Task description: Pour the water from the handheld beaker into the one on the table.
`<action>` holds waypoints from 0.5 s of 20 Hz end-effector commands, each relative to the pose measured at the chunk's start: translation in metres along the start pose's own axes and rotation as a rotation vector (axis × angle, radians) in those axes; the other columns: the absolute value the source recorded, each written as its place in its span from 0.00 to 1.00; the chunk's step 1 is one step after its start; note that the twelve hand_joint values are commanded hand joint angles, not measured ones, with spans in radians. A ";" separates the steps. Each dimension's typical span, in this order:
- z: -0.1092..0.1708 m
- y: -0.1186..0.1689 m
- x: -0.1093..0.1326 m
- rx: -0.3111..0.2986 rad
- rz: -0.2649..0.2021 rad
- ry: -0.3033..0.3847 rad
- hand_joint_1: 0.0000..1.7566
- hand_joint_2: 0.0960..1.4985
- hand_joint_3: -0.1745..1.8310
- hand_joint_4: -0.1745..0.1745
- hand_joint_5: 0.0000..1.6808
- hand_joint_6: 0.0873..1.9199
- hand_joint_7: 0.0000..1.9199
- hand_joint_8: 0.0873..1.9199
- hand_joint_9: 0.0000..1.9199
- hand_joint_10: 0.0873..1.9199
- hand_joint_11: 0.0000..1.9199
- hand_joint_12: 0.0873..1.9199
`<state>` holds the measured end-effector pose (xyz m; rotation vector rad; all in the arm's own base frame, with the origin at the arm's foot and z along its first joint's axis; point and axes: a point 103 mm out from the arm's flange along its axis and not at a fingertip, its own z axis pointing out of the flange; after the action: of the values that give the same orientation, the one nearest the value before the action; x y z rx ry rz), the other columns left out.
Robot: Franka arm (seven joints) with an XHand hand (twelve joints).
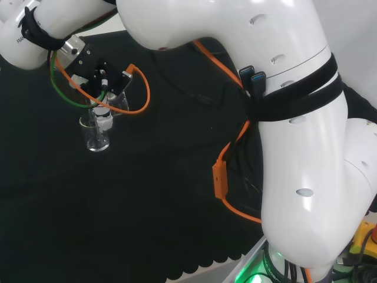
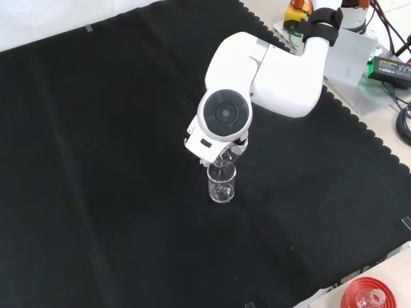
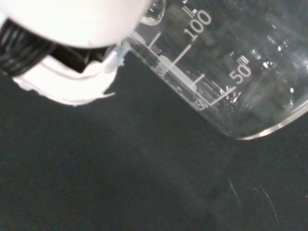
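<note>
Above the desk, head view's upper left: the hand (image 1: pixel 97 79) hangs at the end of the white arm, just over the glassware.
Hand: black and white, seen from behind; in the wrist view a blurred white part (image 3: pixel 72 29) lies against the glass wall of a beaker (image 3: pixel 226 72).
Fingers: they reach down to the glass in the head view, but whether they curl round it I cannot tell.
Beaker at the hand: clear, with printed marks on its wall; in the wrist view it lies slanted across the picture with the dark cloth behind it. Whether it holds water cannot be told.
Beaker on the desk: a second beaker (image 1: pixel 96 132) stands upright on the cloth just below the hand in the head view; in the front view the same beaker (image 2: pixel 222 183) stands just below the arm's round grey cap (image 2: pixel 225 113).
Relation: in the front view a bit of clear glass (image 2: pixel 226 156) shows between the grey cap and the standing beaker's rim, right above it; whether the two touch cannot be told.
Cables: an orange cable (image 1: pixel 141 88) loops beside the hand, and a green one (image 1: pixel 62 88) curves on its left in the head view.
Desk: black cloth (image 2: pixel 96 160) with a scalloped edge, bare around the standing beaker.
Lower right corner, front view: a red ribbed ring (image 2: pixel 367 296) lies off the cloth, well apart from the beakers.
</note>
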<state>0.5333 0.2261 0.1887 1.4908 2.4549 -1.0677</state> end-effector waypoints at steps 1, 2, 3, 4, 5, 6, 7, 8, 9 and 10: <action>0.001 0.001 0.000 0.006 -0.001 -0.003 0.75 0.38 0.38 0.00 0.88 0.07 0.84 0.00 0.84 0.02 0.67 0.41; 0.001 0.001 0.000 0.008 -0.002 -0.002 0.75 0.38 0.38 0.00 0.88 0.07 0.84 0.00 0.84 0.02 0.67 0.41; 0.001 0.001 0.000 0.008 -0.001 -0.005 0.75 0.38 0.38 0.00 0.88 0.07 0.84 0.00 0.84 0.02 0.67 0.41; 0.002 0.001 0.000 0.007 0.000 -0.008 0.75 0.38 0.38 0.00 0.88 0.07 0.84 0.00 0.84 0.02 0.67 0.41; 0.002 0.001 0.000 0.007 0.001 -0.009 0.75 0.38 0.38 0.00 0.88 0.07 0.84 0.00 0.85 0.02 0.67 0.41; 0.002 0.001 0.000 0.008 -0.001 -0.008 0.75 0.38 0.37 0.00 0.88 0.07 0.84 0.00 0.85 0.02 0.67 0.41; 0.002 0.001 0.000 0.006 -0.001 -0.008 0.75 0.38 0.37 0.00 0.88 0.07 0.84 0.00 0.85 0.02 0.67 0.41; 0.002 0.001 0.000 0.006 0.000 -0.010 0.75 0.38 0.37 0.00 0.88 0.07 0.84 0.00 0.85 0.02 0.67 0.41; 0.002 0.001 0.001 0.005 0.000 -0.009 0.75 0.38 0.37 0.00 0.88 0.07 0.84 0.00 0.85 0.02 0.67 0.41; 0.002 0.001 0.001 0.005 0.000 -0.010 0.75 0.38 0.37 0.00 0.88 0.07 0.84 0.00 0.85 0.02 0.67 0.41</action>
<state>0.5336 0.2256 0.1864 1.4840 2.4485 -1.0816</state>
